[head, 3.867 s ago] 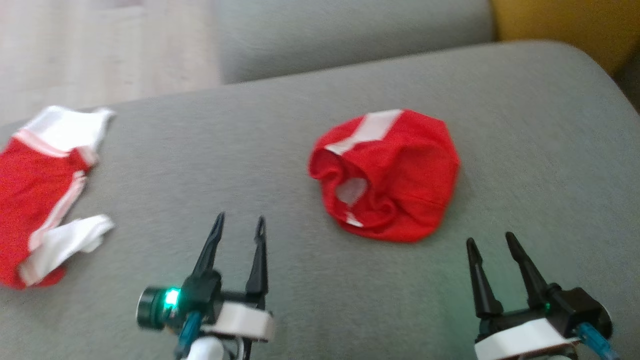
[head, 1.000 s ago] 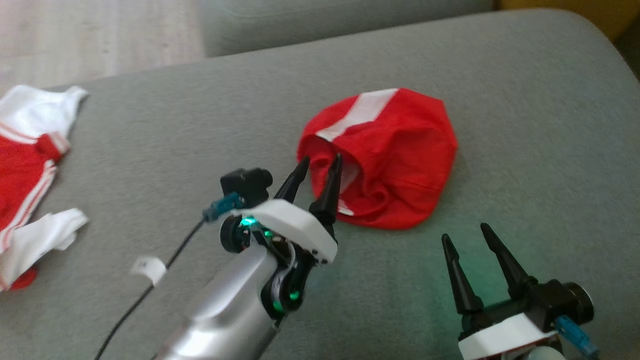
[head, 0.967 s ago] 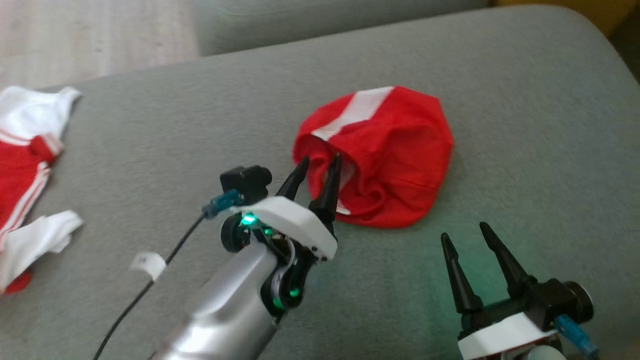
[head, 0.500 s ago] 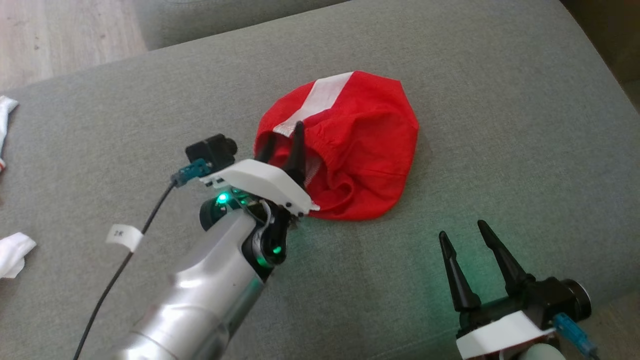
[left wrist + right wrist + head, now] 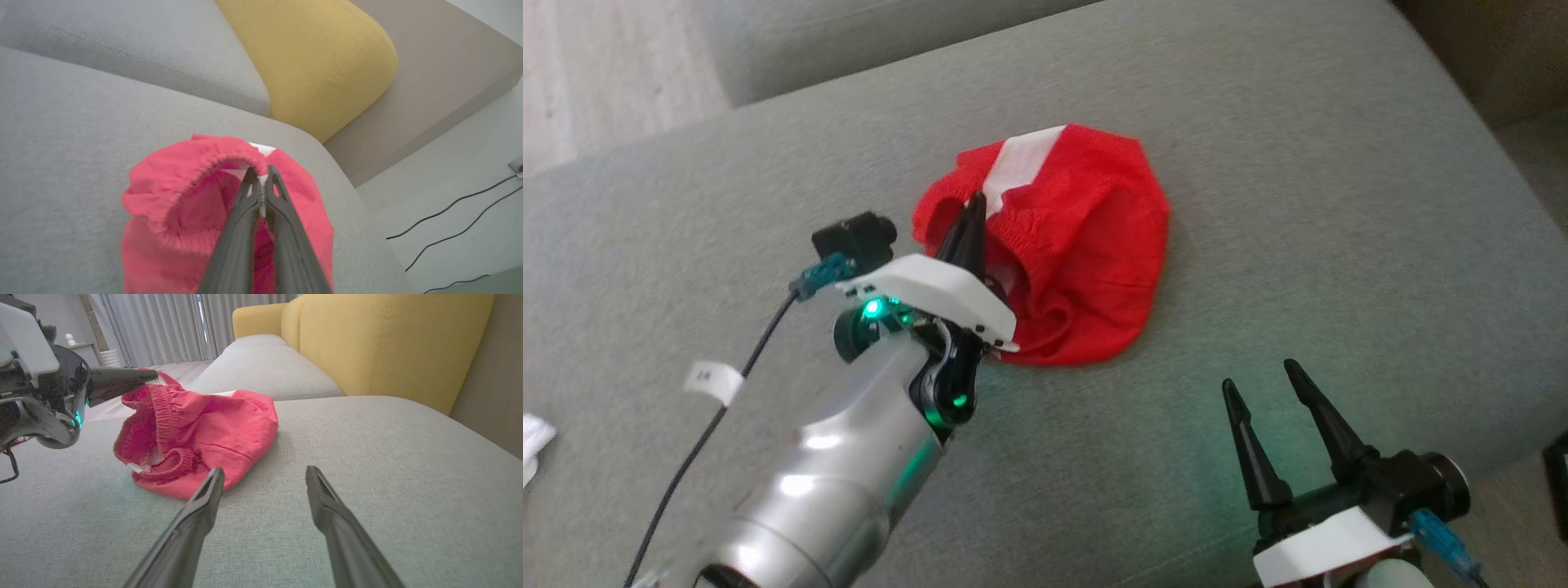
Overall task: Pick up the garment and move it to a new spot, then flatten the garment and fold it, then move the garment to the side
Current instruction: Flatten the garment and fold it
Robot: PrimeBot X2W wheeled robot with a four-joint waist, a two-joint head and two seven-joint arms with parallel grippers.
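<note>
Crumpled red fabric shorts (image 5: 1094,245), white-striped, lie bunched; left gripper (image 5: 975,202) pinches their lifted elastic waistband, right gripper (image 5: 1259,376) spread, near right.

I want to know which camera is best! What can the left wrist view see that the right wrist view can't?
Left wrist view: black cables against the white wall, and the left gripper seen from behind, pinched shut on the stretchy edge of the red garment. Right wrist view: curtains and the right gripper, open over the grey sofa. Both: the red garment, the grey sofa and the yellow cushion.
</note>
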